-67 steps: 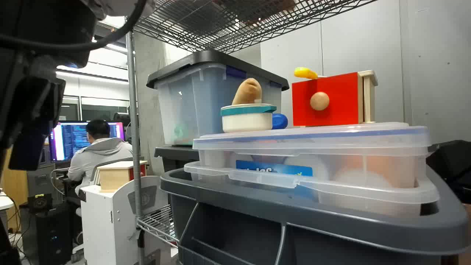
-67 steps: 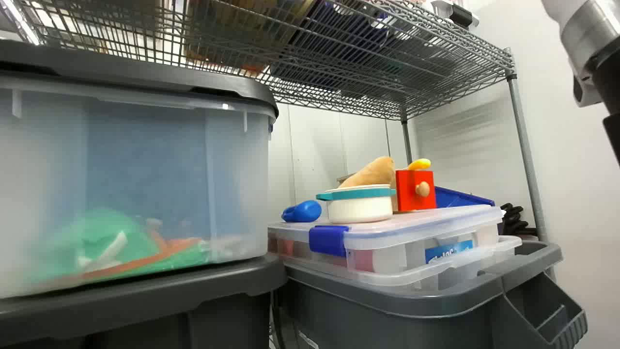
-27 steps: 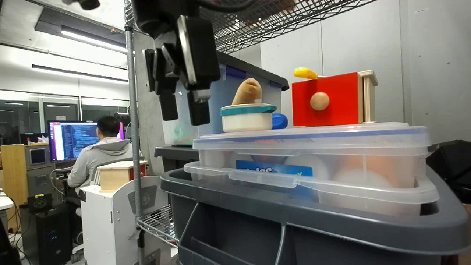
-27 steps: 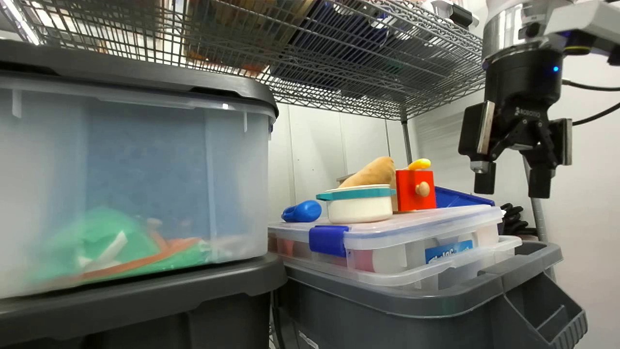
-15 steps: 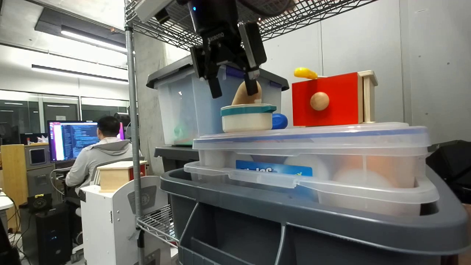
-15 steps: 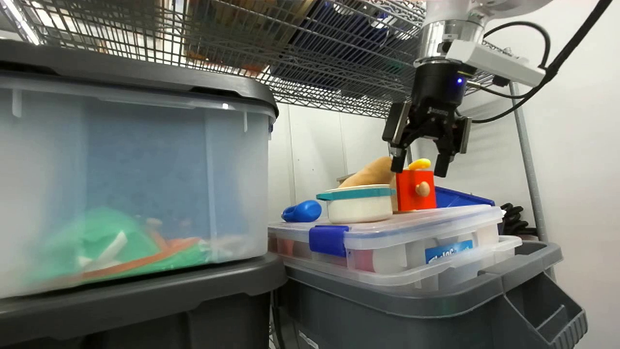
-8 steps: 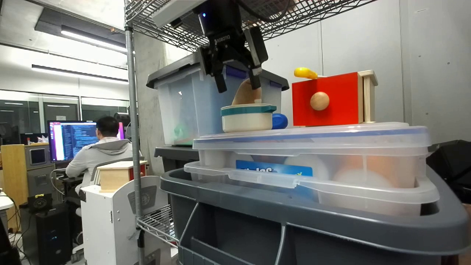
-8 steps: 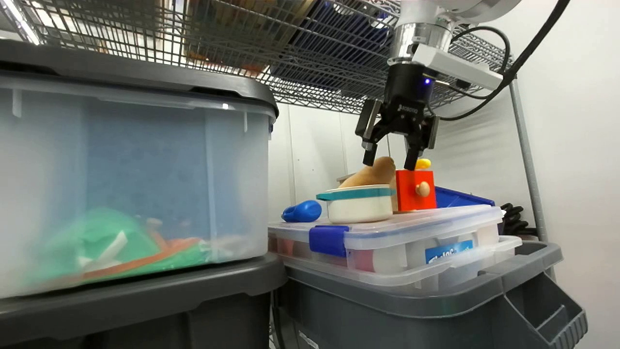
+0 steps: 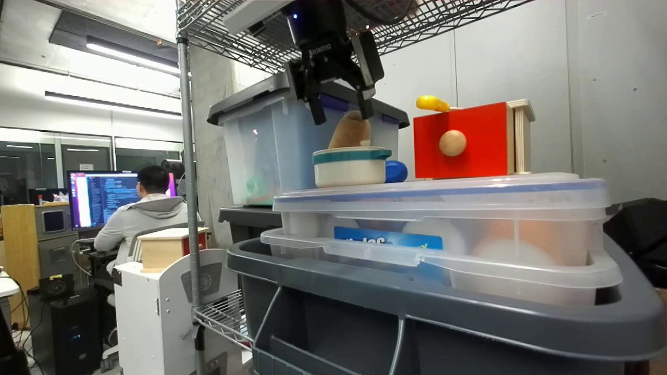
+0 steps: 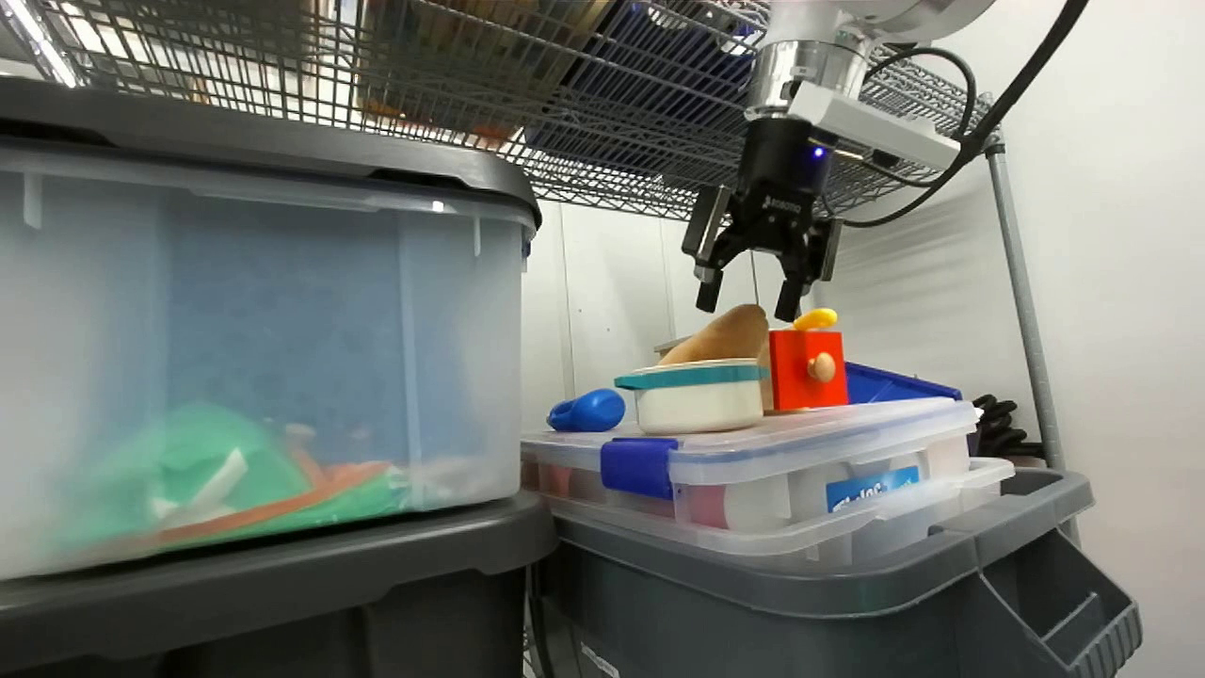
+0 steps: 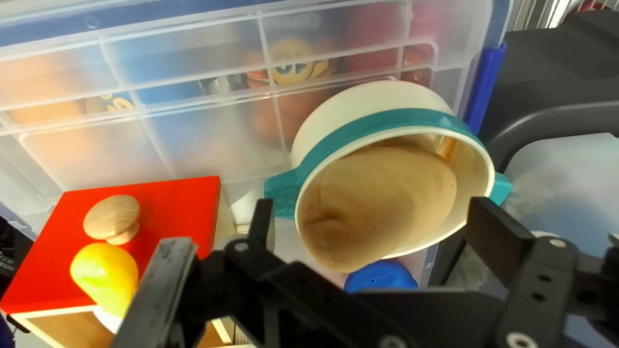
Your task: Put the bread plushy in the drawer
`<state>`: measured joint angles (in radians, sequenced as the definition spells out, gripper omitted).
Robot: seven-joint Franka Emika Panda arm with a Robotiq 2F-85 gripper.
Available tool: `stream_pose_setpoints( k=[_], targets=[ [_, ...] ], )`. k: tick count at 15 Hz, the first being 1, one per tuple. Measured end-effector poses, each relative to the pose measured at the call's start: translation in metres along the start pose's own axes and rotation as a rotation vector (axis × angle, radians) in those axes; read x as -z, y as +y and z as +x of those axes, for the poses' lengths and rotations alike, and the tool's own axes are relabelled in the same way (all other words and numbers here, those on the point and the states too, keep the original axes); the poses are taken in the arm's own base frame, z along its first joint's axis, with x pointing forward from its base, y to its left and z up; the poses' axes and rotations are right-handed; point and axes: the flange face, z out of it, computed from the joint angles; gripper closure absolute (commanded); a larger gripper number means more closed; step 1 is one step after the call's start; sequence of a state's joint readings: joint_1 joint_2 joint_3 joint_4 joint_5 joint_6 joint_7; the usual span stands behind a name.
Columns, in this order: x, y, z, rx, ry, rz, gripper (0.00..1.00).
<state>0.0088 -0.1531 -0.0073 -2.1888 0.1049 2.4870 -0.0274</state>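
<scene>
In an exterior view the end effector [image 9: 342,114] hangs above a teal-rimmed white pot [image 9: 350,173], its two black fingers [image 9: 317,110] spread well apart, and the tan bread plushy [image 9: 347,134] pokes up out of the pot just below. From this angle one fingertip covers a bit of the plushy's top edge, and I can't tell by that alone whether they touch. A blue object [image 9: 397,171] sits behind the pot; off to the right stands the drawer [image 9: 483,139], bright red front turned my way, with a round wooden knob [image 9: 452,143] on it and a yellow thing [image 9: 431,103] on top. Pot, drawer and blue object rest on a clear plastic bin [image 9: 469,204], itself set on a dark grey tote [image 9: 365,291], while over to the left somebody in a grey hoodie [image 9: 143,221] sits before a monitor [image 9: 107,200]. In an exterior view a big lidded bin [image 10: 282,320] takes up the left half; the plushy's raised end shows between the fingertips, tilting up out of the pot, the drawer close beside it. The wrist view looks down into the pot: the plushy lies slanted inside, one end rising past the rim, framed between the parted fingers, with the drawer and the yellow thing toward the lower left and the blue object peeking out below the pot.
</scene>
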Motion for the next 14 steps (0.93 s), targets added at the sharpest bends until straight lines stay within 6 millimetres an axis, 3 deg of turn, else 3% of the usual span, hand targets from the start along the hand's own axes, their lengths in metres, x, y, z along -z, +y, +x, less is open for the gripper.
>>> stream_pose_setpoints(
  k=[3, 5, 6, 14],
  targets=[
    [-0.0007, 0.0000, 0.0013, 0.000, 0.000, 0.000, 0.04],
    [-0.0014, 0.0003, 0.0014, 0.000, -0.001, -0.001, 0.29],
    [-0.0016, 0.0004, 0.0015, 0.000, -0.001, -0.001, 0.32],
    [-0.0015, 0.0011, 0.0016, -0.005, -0.001, -0.004, 0.92]
  ],
)
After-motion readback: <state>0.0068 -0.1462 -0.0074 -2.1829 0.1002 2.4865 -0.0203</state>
